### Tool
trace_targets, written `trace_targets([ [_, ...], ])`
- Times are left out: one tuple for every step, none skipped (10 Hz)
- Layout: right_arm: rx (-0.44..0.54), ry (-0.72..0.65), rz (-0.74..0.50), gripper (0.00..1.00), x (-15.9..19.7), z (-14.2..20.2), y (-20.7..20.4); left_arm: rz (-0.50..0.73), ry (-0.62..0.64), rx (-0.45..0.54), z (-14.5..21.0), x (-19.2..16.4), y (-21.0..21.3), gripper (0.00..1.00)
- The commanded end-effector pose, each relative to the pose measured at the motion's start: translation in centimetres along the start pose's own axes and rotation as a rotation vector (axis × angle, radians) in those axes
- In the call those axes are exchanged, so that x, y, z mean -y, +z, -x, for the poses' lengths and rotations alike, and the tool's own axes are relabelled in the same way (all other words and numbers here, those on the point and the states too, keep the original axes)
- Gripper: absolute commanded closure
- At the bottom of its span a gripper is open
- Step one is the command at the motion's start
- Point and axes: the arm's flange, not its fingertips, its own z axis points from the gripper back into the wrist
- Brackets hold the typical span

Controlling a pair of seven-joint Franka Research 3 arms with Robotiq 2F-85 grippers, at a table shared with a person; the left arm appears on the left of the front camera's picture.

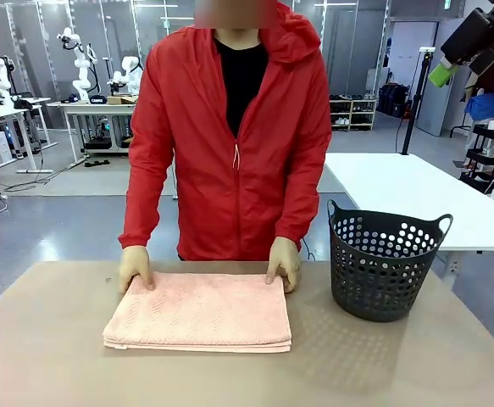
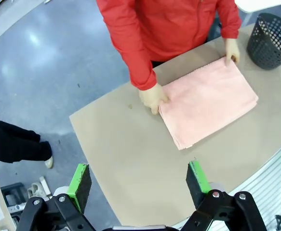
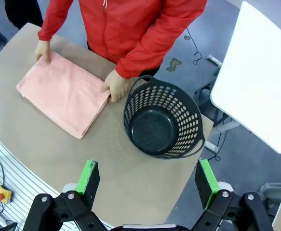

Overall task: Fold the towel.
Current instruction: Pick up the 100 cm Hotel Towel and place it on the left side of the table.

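Note:
The pale pink towel (image 1: 197, 312) lies folded into a flat rectangle on the tan table (image 1: 43, 348), left of the middle. A person in a red jacket stands at the far side, with one hand (image 1: 135, 270) on each far corner of it. Both arms are raised high above the table. My left gripper (image 2: 139, 180) is open with nothing between its green pads, and it looks down on the towel (image 2: 210, 101). My right gripper (image 3: 147, 177) is open and empty too, above the table's near edge, with the towel (image 3: 63, 94) to its upper left.
A dark perforated basket (image 1: 385, 271) with two handles stands empty on the table right of the towel, also seen as the basket (image 3: 179, 103) and the basket (image 2: 271, 33). A white table (image 1: 416, 199) stands behind it on the right.

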Motion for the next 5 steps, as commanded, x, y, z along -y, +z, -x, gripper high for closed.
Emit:
trace_targets([
  [0.001,-0.003,0.003,0.00,0.17,-0.12,0.03,0.000,0.008,0.001,-0.32,-0.07,0.21,0.00],
  [0.001,-0.003,0.003,0.00,0.17,-0.12,0.03,0.000,0.008,0.001,-0.32,-0.07,0.21,0.00],
  [0.001,-0.003,0.003,0.00,0.17,-0.12,0.03,0.000,0.008,0.001,-0.32,-0.07,0.21,0.00],
  [0.001,-0.003,0.003,0.00,0.17,-0.12,0.03,0.000,0.008,0.001,-0.32,-0.07,0.21,0.00],
  [0.001,-0.003,0.003,0.00,0.17,-0.12,0.03,0.000,0.008,0.001,-0.32,-0.07,0.21,0.00],
])
